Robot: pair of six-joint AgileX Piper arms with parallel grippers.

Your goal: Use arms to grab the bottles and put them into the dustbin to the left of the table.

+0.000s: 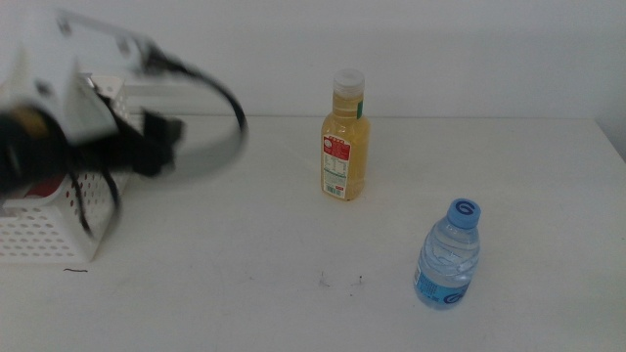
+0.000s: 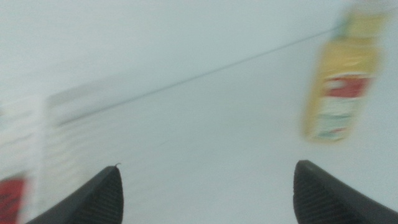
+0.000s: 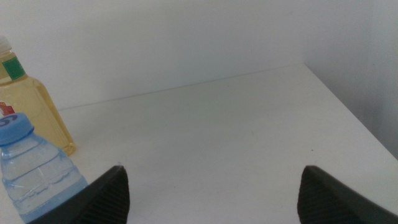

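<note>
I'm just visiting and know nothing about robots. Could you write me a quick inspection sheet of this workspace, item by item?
Surface: white table, a few small dark specks near the front.
Job's things: yellow juice bottle upright mid-table; water bottle upright, nearer the front right; white perforated dustbin at the left edge, something red showing inside in the left wrist view.
Clutter: nothing seen.
Grippers: left gripper open, empty, near the dustbin, blurred by motion; right gripper open, empty, waiting, outside the middle view.
Cables: black cable looping off the left arm.
Surroundings: plain white wall behind.
</note>
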